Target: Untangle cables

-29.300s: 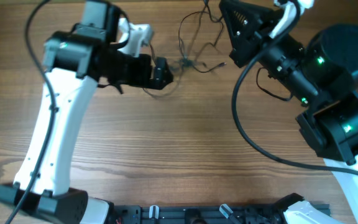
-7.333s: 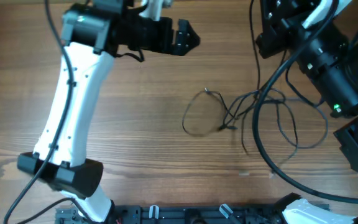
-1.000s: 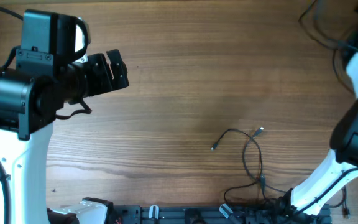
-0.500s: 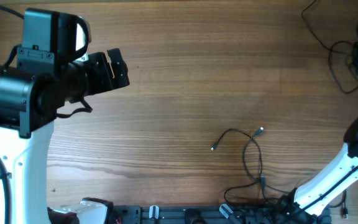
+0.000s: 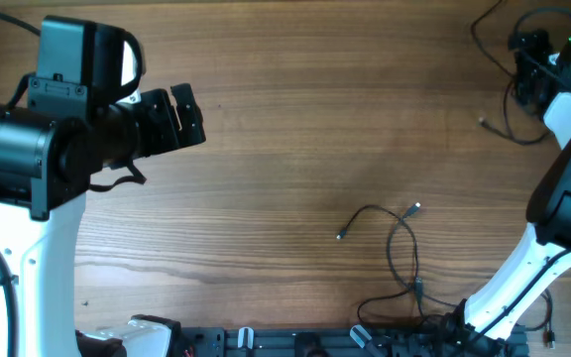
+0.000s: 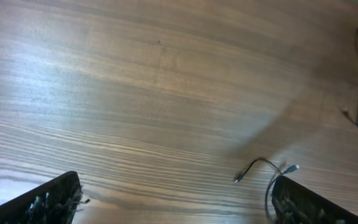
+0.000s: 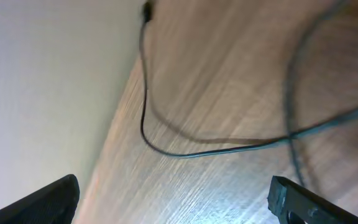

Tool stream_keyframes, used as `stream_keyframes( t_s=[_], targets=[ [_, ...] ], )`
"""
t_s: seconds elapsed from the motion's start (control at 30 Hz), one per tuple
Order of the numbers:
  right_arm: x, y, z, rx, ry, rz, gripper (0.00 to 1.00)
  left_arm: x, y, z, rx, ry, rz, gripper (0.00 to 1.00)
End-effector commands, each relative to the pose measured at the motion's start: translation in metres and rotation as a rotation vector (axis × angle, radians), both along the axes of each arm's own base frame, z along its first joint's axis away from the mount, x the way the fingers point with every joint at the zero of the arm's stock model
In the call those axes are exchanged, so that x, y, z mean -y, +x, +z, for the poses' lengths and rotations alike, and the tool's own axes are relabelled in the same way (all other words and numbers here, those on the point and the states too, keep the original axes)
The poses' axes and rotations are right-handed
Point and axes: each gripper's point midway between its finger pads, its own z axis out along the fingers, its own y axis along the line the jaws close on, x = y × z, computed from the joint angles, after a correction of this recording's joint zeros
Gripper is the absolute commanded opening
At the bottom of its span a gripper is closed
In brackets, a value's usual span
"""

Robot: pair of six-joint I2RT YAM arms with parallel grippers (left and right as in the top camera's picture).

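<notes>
The counter (image 5: 295,119) is brown wood with a plain grain and a smooth, dull-satin finish, the cables (image 5: 370,207) are thin smooth black wire with small silvery tips, and the arms (image 5: 28,258) wear glossy white and matt black plastic.

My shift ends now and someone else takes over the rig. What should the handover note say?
Left gripper: open, empty, over the left of the table.
Right gripper: open, empty, above the far right corner.
Corner cable lies there beneath it; front cable lies centre-right near the front edge, looped over itself.
Done: the two lie well apart.
Left: perhaps straightening the front loop.
</notes>
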Motion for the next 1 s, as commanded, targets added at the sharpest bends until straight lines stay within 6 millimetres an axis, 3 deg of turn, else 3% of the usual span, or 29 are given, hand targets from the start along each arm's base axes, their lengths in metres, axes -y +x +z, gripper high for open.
stream_keyframes(
  t_s=[0.0, 0.07, 0.13, 0.2, 0.27, 0.3, 0.33, 0.47, 0.57, 0.63, 0.7, 0.87, 0.97],
  targets=[
    [-0.042, 0.018, 0.016, 0.036, -0.339, 0.278, 1.0, -0.001, 0.005, 0.001, 0.015, 0.017, -0.008, 1.0],
    [-0.083, 0.023, 0.01, 0.035, -0.556, 0.508, 1.0, 0.0, 0.011, 0.002, 0.028, 0.014, -0.008, 1.0],
    [-0.111, 0.022, 0.002, 0.023, -0.651, 0.642, 1.0, 0.001, 0.015, -0.001, 0.023, 0.015, -0.008, 1.0],
    [-0.124, 0.022, 0.0, 0.026, -0.704, 0.701, 1.0, 0.002, 0.018, -0.005, 0.007, 0.019, -0.008, 1.0],
    [-0.123, 0.033, 0.012, 0.072, -0.745, 0.666, 0.87, 0.003, 0.024, -0.013, -0.018, 0.024, -0.008, 1.0],
    [-0.122, 0.038, 0.016, 0.1, -0.761, 0.654, 0.87, 0.004, 0.027, -0.016, -0.03, 0.026, -0.008, 1.0],
    [-0.122, 0.042, 0.016, 0.119, -0.77, 0.644, 0.98, 0.005, 0.029, -0.02, -0.043, 0.029, -0.009, 1.0],
    [-0.114, 0.056, -0.01, 0.14, -0.744, 0.568, 1.0, 0.006, 0.034, -0.03, -0.082, 0.037, -0.009, 1.0],
    [-0.111, 0.066, -0.015, 0.194, -0.923, 0.63, 1.0, 0.005, 0.029, -0.033, -0.101, 0.054, -0.031, 1.0],
    [-0.104, 0.064, -0.032, 0.138, -1.06, 0.69, 1.0, 0.001, 0.019, -0.037, -0.144, 0.075, -0.037, 1.0],
    [-0.076, 0.057, -0.059, 0.001, -1.189, 0.687, 1.0, 0.0, 0.015, -0.038, -0.155, 0.085, -0.053, 1.0],
    [-0.038, 0.049, -0.063, -0.037, -1.194, 0.649, 0.99, 0.001, 0.019, -0.036, -0.139, 0.083, -0.052, 1.0],
    [-0.044, 0.043, -0.084, -0.025, -1.126, 0.708, 0.99, 0.002, 0.023, -0.035, -0.12, 0.078, -0.052, 1.0]
  ],
)
